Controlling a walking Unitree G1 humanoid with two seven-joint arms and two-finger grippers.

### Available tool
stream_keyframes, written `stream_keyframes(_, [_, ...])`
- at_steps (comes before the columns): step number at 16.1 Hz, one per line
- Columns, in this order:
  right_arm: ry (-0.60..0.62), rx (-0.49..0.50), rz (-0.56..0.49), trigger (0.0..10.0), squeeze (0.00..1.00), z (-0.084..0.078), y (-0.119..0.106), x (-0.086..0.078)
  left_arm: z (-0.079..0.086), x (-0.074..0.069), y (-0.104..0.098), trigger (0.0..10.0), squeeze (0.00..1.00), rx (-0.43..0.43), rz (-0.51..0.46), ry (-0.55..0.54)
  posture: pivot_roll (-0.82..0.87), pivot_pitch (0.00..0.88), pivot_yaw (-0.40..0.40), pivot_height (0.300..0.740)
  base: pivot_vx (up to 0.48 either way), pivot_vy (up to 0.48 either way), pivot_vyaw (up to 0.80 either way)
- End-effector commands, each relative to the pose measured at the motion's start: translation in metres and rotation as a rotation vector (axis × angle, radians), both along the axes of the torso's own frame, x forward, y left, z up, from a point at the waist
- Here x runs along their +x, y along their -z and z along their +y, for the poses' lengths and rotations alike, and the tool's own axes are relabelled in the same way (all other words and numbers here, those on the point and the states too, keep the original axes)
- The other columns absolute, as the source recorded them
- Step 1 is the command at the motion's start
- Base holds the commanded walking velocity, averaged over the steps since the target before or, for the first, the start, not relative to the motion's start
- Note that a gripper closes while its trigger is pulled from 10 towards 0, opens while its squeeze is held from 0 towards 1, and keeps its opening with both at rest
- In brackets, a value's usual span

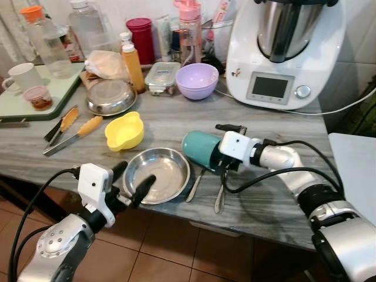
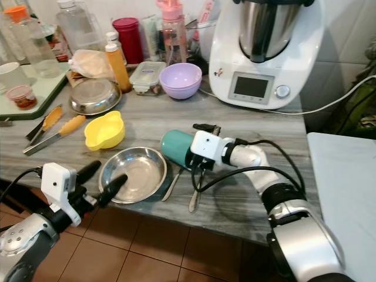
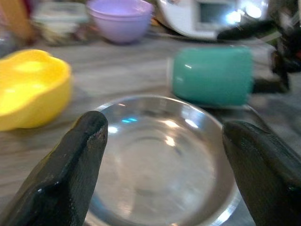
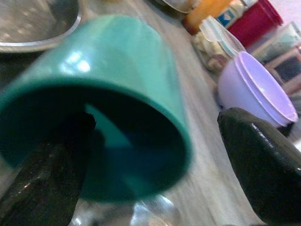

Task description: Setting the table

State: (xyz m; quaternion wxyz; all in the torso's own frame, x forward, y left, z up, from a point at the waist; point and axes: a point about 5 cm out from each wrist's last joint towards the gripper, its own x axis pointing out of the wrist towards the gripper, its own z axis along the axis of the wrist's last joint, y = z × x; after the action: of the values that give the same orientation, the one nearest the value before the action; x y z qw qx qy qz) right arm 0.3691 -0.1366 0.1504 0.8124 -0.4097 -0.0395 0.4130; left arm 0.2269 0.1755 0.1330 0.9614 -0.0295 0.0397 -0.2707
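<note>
the teal cup (image 1: 200, 149) lies on its side on the worktop (image 1: 176, 117), empty, its mouth between the right gripper (image 1: 218, 160)'s open jaws, one finger inside. the left gripper (image 1: 132, 179)'s jaws gape over the empty steel plate (image 1: 167, 170).

A white kitchen machine (image 1: 282, 50) with a steel jug stands at the upper right of the frame, its cable (image 1: 346, 106) trailing off to the right. Along the top, a red canister (image 1: 141, 36), a pink bottle (image 1: 189, 29) and clear water bottles (image 1: 88, 26) line the wall. At upper left, a green tray (image 1: 56, 97) holds a white mug (image 1: 22, 76). Brown floor tiles (image 1: 164, 252) run along the bottom.
</note>
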Motion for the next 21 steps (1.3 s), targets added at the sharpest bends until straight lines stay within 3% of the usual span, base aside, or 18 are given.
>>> stream_keyframes(1, [-0.005, 0.002, 0.001, 10.0, 0.0, 0.0, -0.002, 0.0, -0.001, -0.003, -0.001, 10.0, 0.0, 0.011, 0.011, 0.038, -0.09, 0.06, 0.087, 0.74, 0.0, 0.0, 0.0])
stream_keyframes(5, [0.02, -0.015, 0.006, 10.0, 0.0, 0.002, -0.004, 0.005, -0.005, -0.003, -0.003, 10.0, 0.0, 0.017, 0.039, 0.132, -0.1, 0.069, 0.089, 0.74, 0.0, 0.0, 0.0])
stream_keyframes(6, [0.02, -0.011, 0.009, 2.0, 0.0, 0.005, -0.005, 0.006, -0.004, -0.002, -0.004, 10.0, 0.0, 0.019, 0.039, 0.132, -0.1, 0.072, 0.09, 0.74, 0.0, 0.0, 0.0])
stream_keyframes(7, [0.018, -0.009, 0.008, 0.0, 0.0, 0.009, -0.005, 0.007, -0.004, -0.001, -0.004, 10.0, 0.0, 0.021, 0.039, 0.134, -0.1, 0.076, 0.092, 0.74, 0.0, 0.0, 0.0])
stream_keyframes(11, [0.022, -0.016, 0.004, 0.0, 0.0, 0.023, -0.007, 0.01, -0.004, -0.004, -0.006, 10.0, 0.0, 0.021, 0.044, 0.139, -0.09, 0.093, 0.084, 0.74, 0.0, 0.0, 0.0])
stream_keyframes(21, [0.026, -0.022, 0.016, 0.0, 0.0, 0.028, -0.003, 0.01, -0.008, -0.009, -0.006, 10.0, 0.0, 0.021, 0.059, 0.137, -0.07, 0.101, 0.083, 0.74, 0.0, 0.0, 0.0])
